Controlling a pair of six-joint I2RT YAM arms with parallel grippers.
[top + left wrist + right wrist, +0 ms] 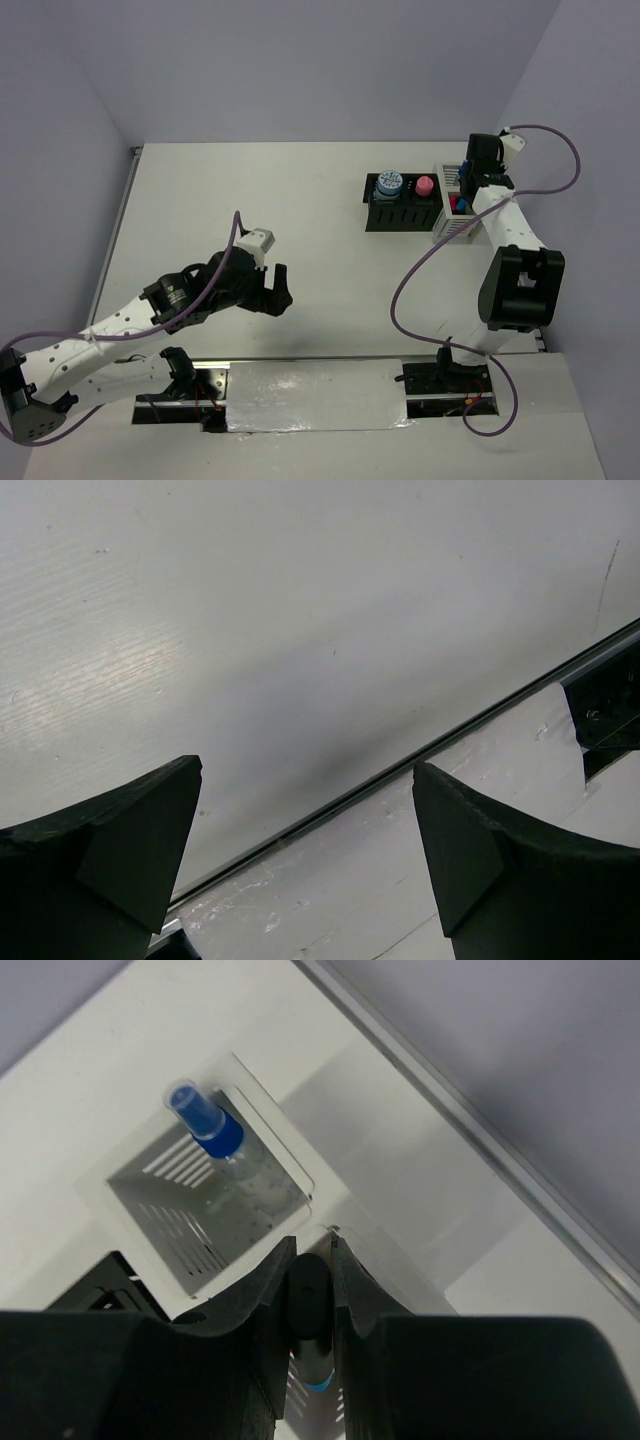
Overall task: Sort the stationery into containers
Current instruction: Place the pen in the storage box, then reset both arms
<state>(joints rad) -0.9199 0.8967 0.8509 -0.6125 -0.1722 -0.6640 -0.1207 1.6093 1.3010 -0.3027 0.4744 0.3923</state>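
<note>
While near box [165,1195], marker [308,1295] in right gripper [312,1243].

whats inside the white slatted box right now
In the box, a clear spray bottle with a blue top leans in one corner. The right gripper, shut on a dark marker, hides the near part, so anything there cannot be seen.

Left gripper [307,790], 2 fingers [110,860] spread wide above white table [250,600]; seam [480,720] below.
</note>
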